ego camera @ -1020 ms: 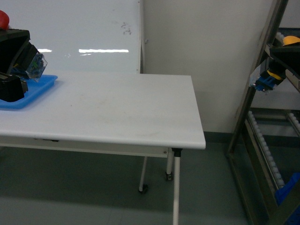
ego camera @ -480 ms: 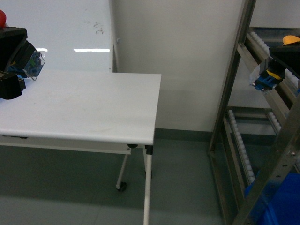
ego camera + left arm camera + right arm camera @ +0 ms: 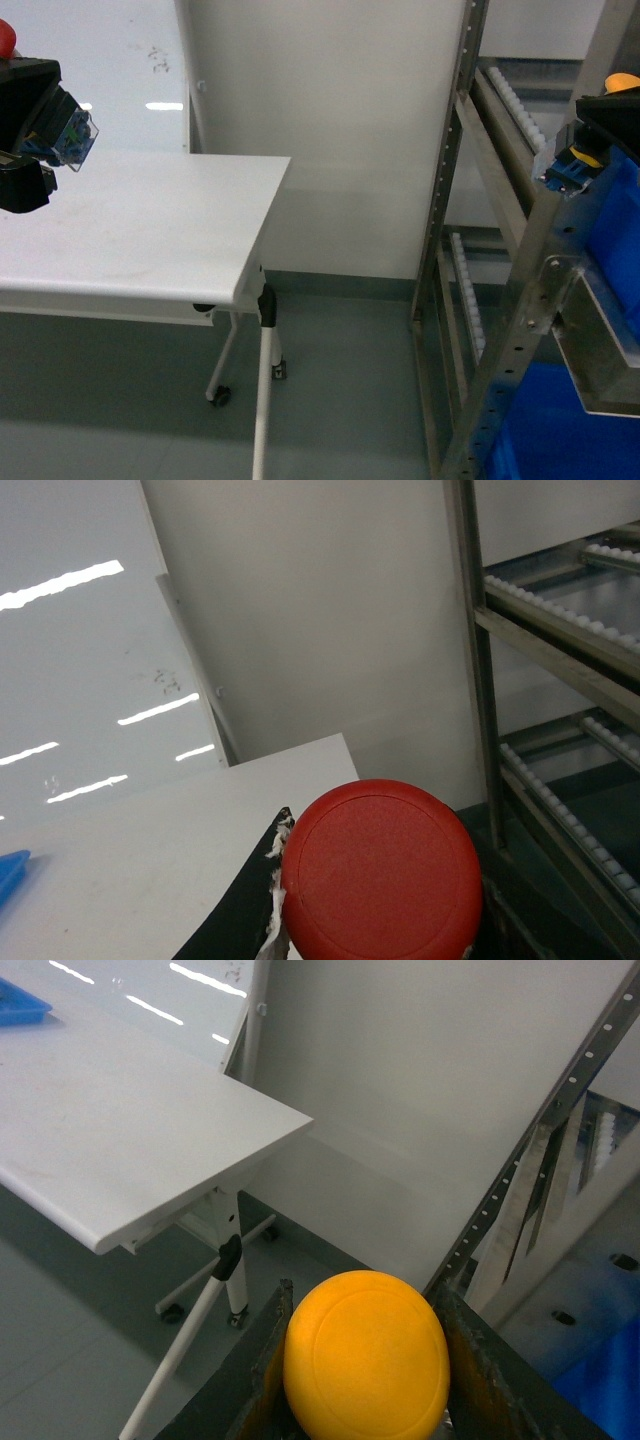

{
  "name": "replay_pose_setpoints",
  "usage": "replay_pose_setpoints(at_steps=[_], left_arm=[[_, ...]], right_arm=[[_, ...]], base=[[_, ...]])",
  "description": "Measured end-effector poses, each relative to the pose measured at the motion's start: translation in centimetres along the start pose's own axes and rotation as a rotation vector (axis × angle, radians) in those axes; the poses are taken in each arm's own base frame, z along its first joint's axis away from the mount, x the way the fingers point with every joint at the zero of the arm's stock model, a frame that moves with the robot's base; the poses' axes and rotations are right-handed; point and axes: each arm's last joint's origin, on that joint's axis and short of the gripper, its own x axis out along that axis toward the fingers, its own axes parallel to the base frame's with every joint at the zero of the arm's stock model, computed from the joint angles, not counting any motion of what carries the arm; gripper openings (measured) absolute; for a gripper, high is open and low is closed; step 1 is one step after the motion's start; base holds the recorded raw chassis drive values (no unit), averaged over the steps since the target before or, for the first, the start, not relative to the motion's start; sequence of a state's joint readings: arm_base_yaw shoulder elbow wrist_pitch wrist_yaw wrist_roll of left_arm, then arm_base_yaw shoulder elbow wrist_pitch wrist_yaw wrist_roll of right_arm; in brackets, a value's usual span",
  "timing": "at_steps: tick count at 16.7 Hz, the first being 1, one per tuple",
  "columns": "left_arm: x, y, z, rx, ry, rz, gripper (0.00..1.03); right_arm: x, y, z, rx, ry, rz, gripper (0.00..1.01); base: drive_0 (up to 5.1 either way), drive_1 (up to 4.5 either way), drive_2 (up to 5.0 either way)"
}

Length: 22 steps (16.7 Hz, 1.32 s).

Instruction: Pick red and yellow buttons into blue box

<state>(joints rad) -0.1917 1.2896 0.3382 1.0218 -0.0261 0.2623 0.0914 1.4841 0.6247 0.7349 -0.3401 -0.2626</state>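
- Left gripper: we are holding it clamped on the red button, raised at the far left of the head view. The red cap fills the left wrist view between the dark fingers, cap toward the camera; the clear and blue base is showing in the head view. We judge the grip is kept high so the switch clears the white table beneath.
- Right gripper: we are holding it closed around the yellow button, at the far right of the head view, up against the metal roller rack. The yellow cap is sitting snugly between both fingers in the right wrist view.
- Blue box: bright-blue plastic is showing at the lower right, behind the rack's uprights, below the right gripper and well apart from the left one. How much of it is the crate itself we cannot tell.
- Stage, in our judgement: both buttons are in hand; neither is in the box yet.
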Motion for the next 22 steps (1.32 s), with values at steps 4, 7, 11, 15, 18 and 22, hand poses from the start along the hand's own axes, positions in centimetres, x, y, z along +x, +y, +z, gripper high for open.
replay_pose_setpoints(at_steps=[4,7,11,15,18,22], left_arm=[[0.00,-0.01,-0.01,0.000,0.001,-0.001,0.32],[0.00,0.00,0.01,0.000,-0.001,0.000,0.32],[0.00,-0.01,0.01,0.000,-0.001,0.000,0.32],[0.00,0.00,0.01,0.000,-0.001,0.000,0.32],[0.00,0.01,0.03,0.000,-0.003,0.001,0.32],[0.00,0.03,-0.01,0.000,0.000,0.001,0.32]], right_arm=[[0.00,0.01,0.00,0.000,0.000,0.001,0.35],[0.00,0.00,0.00,0.000,0.000,0.000,0.35],[0.00,0.00,-0.01,0.000,0.001,0.000,0.35],[0.00,0.00,-0.01,0.000,0.001,0.000,0.35],[0.00,0.00,0.00,0.000,0.000,0.000,0.35],[0.00,-0.01,-0.01,0.000,0.001,-0.001,0.35]], base=[[4.3,-2.08,-2.1],[4.3,-1.97,-2.0],[4.4,-1.93,-1.9],[4.3,-2.05,-2.0],[4.4,-2.14,-2.1],[4.6,-2.37,-2.4]])
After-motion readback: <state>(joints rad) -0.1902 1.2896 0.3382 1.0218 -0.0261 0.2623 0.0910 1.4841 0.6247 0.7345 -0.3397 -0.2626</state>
